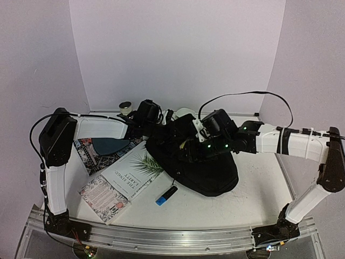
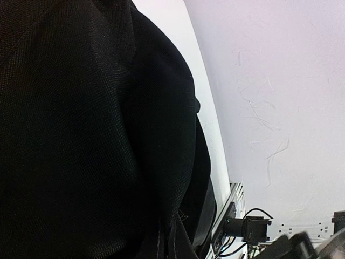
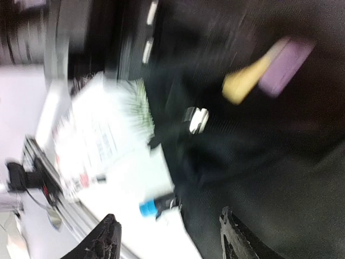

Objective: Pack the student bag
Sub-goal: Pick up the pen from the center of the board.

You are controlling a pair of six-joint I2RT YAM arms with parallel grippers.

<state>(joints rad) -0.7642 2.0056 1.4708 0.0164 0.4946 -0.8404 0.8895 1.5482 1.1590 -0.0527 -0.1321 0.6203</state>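
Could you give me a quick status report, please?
Left gripper shut on student bag. Right gripper open over it. Books and blue-tipped item lie beside it.

Left gripper [image 1: 155,123] — jaws buried in the student bag [image 2: 81,135]; right wrist view motion-blurred.

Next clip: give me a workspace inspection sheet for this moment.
Surface: white table, no spills seen.
Job's things: student bag, black, slumped mid-table.
Clutter: palm-leaf book, patterned booklet, patterned mat with teal plate, blue-capped marker, dark-lidded jar.
Tools: left tool shut against bag fabric; right tool open, empty, over the bag.
Cables: black cable arcs over the right arm.
Surroundings: white walls; nothing else seen.
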